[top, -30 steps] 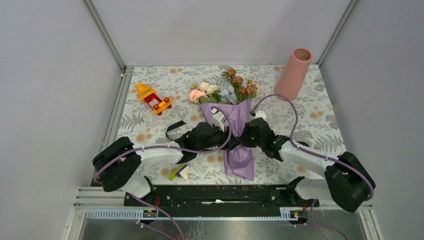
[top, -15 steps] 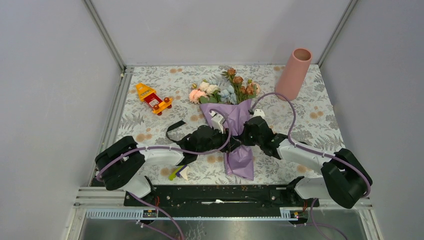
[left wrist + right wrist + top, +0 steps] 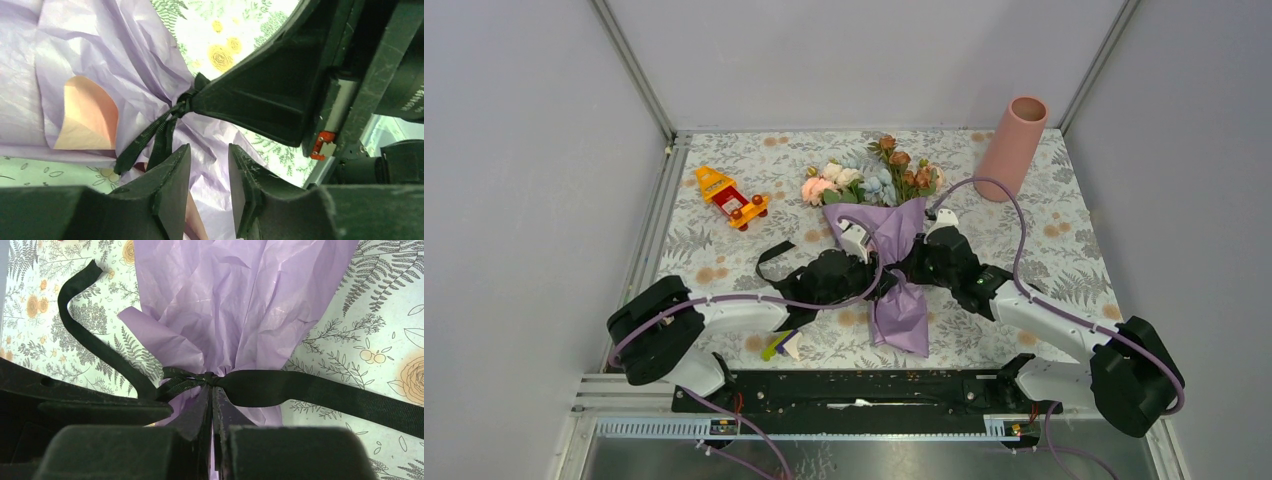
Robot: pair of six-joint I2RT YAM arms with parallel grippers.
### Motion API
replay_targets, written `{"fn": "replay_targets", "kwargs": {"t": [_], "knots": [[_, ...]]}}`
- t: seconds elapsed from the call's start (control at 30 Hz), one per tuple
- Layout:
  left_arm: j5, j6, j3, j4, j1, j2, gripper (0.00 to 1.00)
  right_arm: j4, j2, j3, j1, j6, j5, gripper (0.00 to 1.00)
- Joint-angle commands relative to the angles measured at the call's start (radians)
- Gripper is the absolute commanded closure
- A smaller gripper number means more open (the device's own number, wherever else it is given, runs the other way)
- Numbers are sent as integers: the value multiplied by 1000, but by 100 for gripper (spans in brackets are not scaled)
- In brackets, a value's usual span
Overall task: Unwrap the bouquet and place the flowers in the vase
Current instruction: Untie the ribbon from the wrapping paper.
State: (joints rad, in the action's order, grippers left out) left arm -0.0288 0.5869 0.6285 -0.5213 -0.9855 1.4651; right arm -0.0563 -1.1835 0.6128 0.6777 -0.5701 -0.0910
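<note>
The bouquet (image 3: 902,312) is laid mid-table, flowers (image 3: 874,182) toward the far edge; its black ribbon (image 3: 300,390) is pinched at the knot by the clenched right gripper (image 3: 212,396); the left gripper (image 3: 209,150) is held parted beside it, grasping nothing; bare tablecloth (image 3: 1036,240) is seen before the vase (image 3: 1012,148) at the far-right corner.

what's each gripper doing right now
left gripper: open, nothing gripped
right gripper: closed on the black ribbon knot
</note>
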Motion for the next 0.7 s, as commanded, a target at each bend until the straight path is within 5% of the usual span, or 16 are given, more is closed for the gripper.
{"fn": "replay_targets", "kwargs": {"t": [0.0, 0.17, 0.67], "knots": [[-93, -56, 65, 8, -4, 6, 65, 1, 36, 47, -4, -7, 38, 100], [-205, -152, 92, 18, -4, 35, 66, 6, 20, 57, -3, -28, 66, 100], [-76, -415, 38, -156, -8, 69, 63, 48, 12, 85, -20, -78, 79, 100]]}}
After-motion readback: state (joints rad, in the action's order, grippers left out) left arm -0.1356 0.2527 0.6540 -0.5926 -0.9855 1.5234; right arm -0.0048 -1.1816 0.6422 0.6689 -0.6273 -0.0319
